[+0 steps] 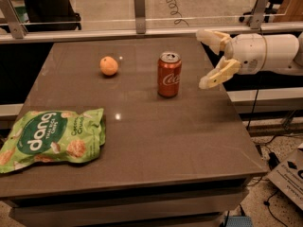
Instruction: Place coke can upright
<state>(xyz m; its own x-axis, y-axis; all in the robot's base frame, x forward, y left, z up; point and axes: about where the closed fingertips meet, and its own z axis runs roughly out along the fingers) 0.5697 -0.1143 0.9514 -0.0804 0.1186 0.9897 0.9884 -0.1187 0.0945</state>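
The small red aluminium coke can [169, 74] with white script and a silver top stood upright on its base on the dark brown flat-topped bench [180, 141]. It sat toward the far right part of the surface, and nothing touched it. The robot's white-and-cream two-finger gripper [202, 59] hung just to the can's right, over the bench's right edge. Its jaws were spread wide, one reaching up and back and the other slanting down toward the bench, and they held nothing. A clear gap showed between the nearer jaw and the can's side. The white tubular arm [274, 53] ran off to the right of the view.

Judging by this, the placing itself looked done, since the can was on end and free. The step in hand was the release and pull-away.

The next move called for drawing the gripper clear to the right or upward with the jaws kept apart. That way neither tip would sweep back across the can, which would tip easily if clipped near its top.

The small round orange fruit [109, 65] lay well to the can's left. The green crinkled plastic snack bag [52, 140] lay flat at the near left corner. Both were far from any path the arm needed.
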